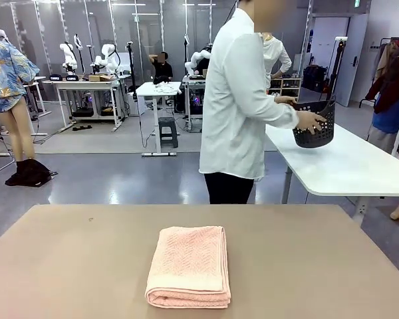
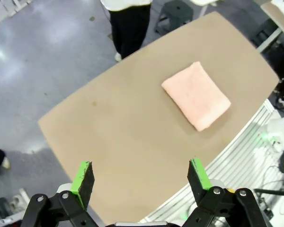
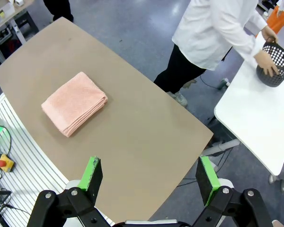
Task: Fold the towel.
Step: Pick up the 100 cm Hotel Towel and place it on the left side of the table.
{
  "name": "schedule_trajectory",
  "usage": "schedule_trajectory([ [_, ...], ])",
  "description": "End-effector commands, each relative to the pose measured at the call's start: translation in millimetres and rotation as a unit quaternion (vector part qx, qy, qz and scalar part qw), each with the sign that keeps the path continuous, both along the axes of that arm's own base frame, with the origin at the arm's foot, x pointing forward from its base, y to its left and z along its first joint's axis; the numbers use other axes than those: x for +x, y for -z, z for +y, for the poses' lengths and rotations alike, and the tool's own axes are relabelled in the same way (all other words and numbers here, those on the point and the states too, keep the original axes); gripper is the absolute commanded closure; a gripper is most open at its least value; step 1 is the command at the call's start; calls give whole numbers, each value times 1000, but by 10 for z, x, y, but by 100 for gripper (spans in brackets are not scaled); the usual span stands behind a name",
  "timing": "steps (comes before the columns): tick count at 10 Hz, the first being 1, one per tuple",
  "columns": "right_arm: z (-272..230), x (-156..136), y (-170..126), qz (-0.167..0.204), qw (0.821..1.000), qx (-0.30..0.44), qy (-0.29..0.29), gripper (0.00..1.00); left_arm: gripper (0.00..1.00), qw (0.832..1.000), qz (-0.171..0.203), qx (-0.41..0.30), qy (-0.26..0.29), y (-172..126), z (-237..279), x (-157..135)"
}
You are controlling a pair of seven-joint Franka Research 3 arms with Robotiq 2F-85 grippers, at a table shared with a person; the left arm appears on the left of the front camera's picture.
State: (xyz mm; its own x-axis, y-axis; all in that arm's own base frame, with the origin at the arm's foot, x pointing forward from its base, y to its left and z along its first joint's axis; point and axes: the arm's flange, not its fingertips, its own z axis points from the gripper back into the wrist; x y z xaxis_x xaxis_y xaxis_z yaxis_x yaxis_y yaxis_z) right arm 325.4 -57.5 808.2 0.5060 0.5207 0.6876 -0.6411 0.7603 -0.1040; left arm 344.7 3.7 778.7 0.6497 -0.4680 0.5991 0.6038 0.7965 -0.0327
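A: Where's your towel?
B: You'll find it folded into a thick rectangle, lying mid-table near the robot's edge.
A: And your tools?
B: Your left tool and right tool both hang high over the table, jaws spread wide, holding nothing.

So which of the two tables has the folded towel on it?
The brown table nearest the camera: the folded pink towel lies on it. The white table beyond holds a dark basket that the person's hands grip.
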Motion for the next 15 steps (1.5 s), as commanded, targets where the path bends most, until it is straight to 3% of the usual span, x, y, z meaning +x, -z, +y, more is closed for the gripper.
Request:
schedule_trajectory([
  [1,0,-4,-7,0,1000,1,3,0,0,996,41,-69,-25,437,-215,228],
  [6,0,-4,-7,0,1000,1,3,0,0,976,152,-141,-62,2144,-803,957],
  [10,0,-4,-7,0,1000,1,3,0,0,958,202,-189,-75,3267,-1297,1145],
  [12,0,-4,-7,0,1000,1,3,0,0,945,242,-214,-54,3657,-1509,1279],
  [15,0,-4,-7,0,1000,1,3,0,0,934,278,-220,-48,3895,-1645,1394],
])
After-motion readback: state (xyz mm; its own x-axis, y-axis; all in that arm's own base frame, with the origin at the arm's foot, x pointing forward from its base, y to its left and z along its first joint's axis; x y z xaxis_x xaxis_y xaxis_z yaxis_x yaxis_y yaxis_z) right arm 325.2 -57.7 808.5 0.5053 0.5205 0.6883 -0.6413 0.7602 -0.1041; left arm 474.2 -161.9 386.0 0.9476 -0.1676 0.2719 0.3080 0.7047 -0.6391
